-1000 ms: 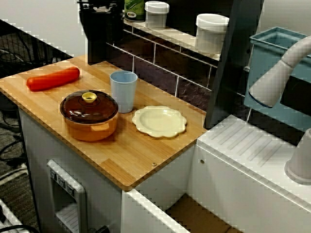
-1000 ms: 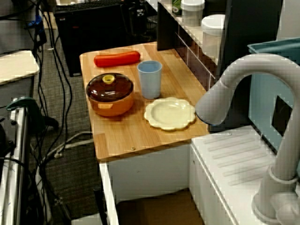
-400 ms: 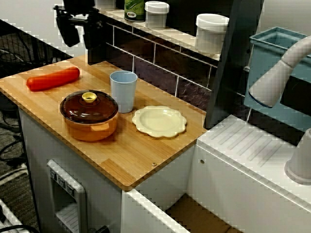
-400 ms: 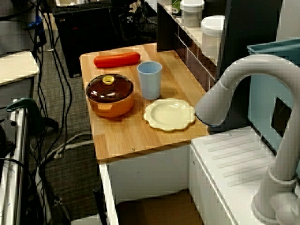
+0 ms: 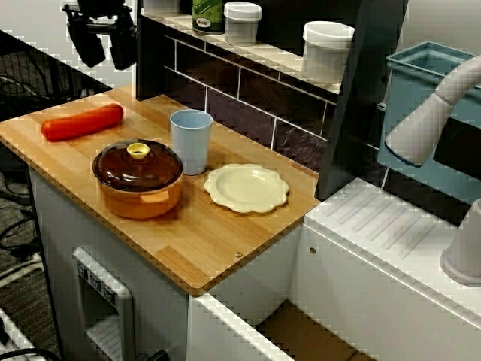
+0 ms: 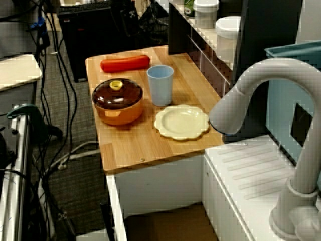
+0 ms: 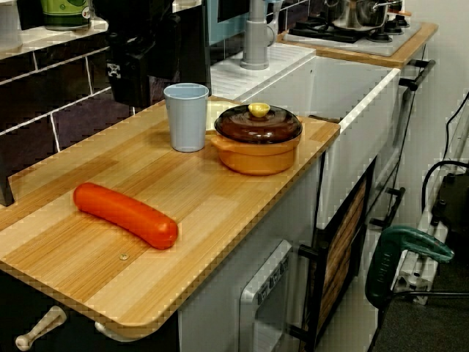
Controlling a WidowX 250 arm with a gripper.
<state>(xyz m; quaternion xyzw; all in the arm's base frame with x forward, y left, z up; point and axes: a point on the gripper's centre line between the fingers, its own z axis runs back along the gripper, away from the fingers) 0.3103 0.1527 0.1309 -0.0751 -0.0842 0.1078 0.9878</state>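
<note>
At the far left corner of the tabletop (image 5: 214,244), the view from the front of the counter shows the gripper (image 5: 100,50) hanging in the air beside the end of the dark shelf unit (image 5: 149,68). Its two black fingers (image 5: 81,51) point down, stand wide apart and hold nothing.

The view over the faucet does not resolve the gripper, because the area behind the tabletop is dark clutter. In the low view from the counter's end the gripper cannot be identified with certainty.

The low view alone shows a stove (image 7: 355,33) with a metal pan past the sink; a green tool (image 7: 407,253) on a metal frame shows both in the view over the faucet and in the low view. The plate is almost fully hidden there behind the cup and the pot. The view over the faucet alone shows the whole curve of the grey faucet (image 6: 261,95).

The sausage (image 5: 83,122) is the item nearest the fingers. It lies flat near the tabletop's left end, lengthwise along the back edge. It sits below the fingers and toward the front, well apart from them, with no contact.

A lidded brown pot (image 5: 137,177), a blue cup (image 5: 191,141) and a pale scalloped plate (image 5: 246,188) stand further right. The cup stands just beside the pot.
</note>
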